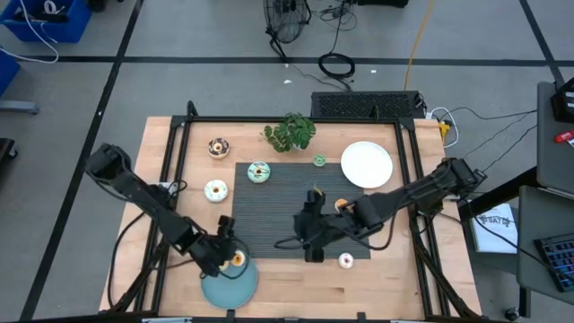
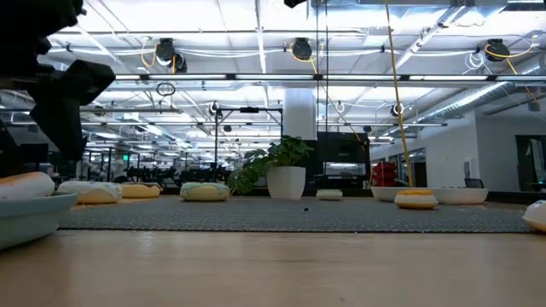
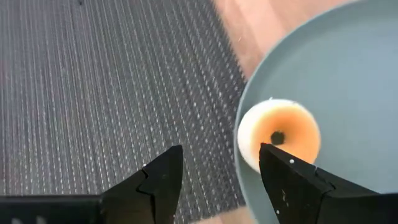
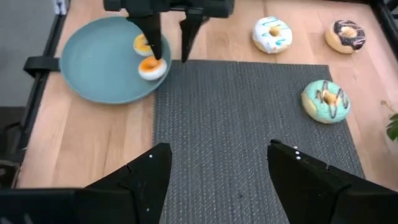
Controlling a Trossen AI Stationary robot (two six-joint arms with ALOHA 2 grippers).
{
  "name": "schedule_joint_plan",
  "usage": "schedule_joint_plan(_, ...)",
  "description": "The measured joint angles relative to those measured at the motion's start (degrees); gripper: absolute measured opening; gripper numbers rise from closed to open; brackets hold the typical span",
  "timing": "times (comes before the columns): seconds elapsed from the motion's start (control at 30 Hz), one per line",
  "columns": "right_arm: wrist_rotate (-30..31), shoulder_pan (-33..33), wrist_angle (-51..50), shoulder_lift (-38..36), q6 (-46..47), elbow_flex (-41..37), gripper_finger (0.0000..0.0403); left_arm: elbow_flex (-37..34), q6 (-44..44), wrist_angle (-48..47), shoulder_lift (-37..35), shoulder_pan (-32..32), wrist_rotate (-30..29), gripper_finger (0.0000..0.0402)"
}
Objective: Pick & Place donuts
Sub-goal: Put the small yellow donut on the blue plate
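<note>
From above, the left gripper (image 1: 230, 254) is hanging over the far rim of the teal plate (image 1: 218, 287), where an orange donut (image 1: 238, 260) is lying, while the right gripper (image 1: 311, 235) is hovering over the grey mat (image 1: 269, 224); other donuts are sitting around the desk (image 1: 287, 287) — a teal one (image 1: 259, 171) on the mat, a white one (image 1: 215, 190) and a brown one (image 1: 219, 147) on the wood. At table height, the plate edge (image 2: 34, 217) is carrying a pale donut (image 2: 26, 185). The left wrist camera is showing its fingers (image 3: 158, 180) spread wide and holding nothing, with the orange donut (image 3: 278, 134) lying free on the plate (image 3: 348, 74) — so a placing step is seemingly finishing. The right wrist camera is showing its own fingers (image 4: 146, 174) wide apart and empty above the mat (image 4: 249, 124), two donuts (image 4: 149, 59) on the plate (image 4: 93, 74). Next, probably, an empty gripper must be centring over a remaining donut and lowering.
</note>
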Motion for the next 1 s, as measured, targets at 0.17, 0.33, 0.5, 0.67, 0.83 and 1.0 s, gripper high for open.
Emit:
schedule_joint_plan(0.17,-0.1,1.0,-0.4,-0.03,0.02,-0.02,0.0247,1.23,-0.12,1.07,1.9,0.84,4.03,0.0214)
schedule_joint_plan(0.33,-0.16,1.01,-0.75,-0.03,0.2,-0.02,0.0247,1.26,-1.29,0.96,1.85,0.9,4.2,0.0214)
schedule_joint_plan(0.5,-0.19,0.99,-0.75,-0.03,0.2,-0.02,0.0247,1.26,-1.7,5.16,1.76,0.66,14.22,0.0214)
schedule_joint_plan(0.67,-0.19,0.99,-0.75,-0.01,0.18,-0.02,0.0247,1.26,-2.98,5.51,1.76,-0.62,15.13,0.0214)
schedule_joint_plan(0.83,-0.19,0.99,-0.73,-0.01,0.2,-0.02,0.0247,1.26,-6.29,2.14,1.76,-0.3,9.45,0.0214)
schedule_joint_plan(1.0,-0.19,0.99,-0.7,-0.01,0.2,-0.02,0.0247,1.26,-7.31,1.89,1.76,0.5,11.05,0.0214)
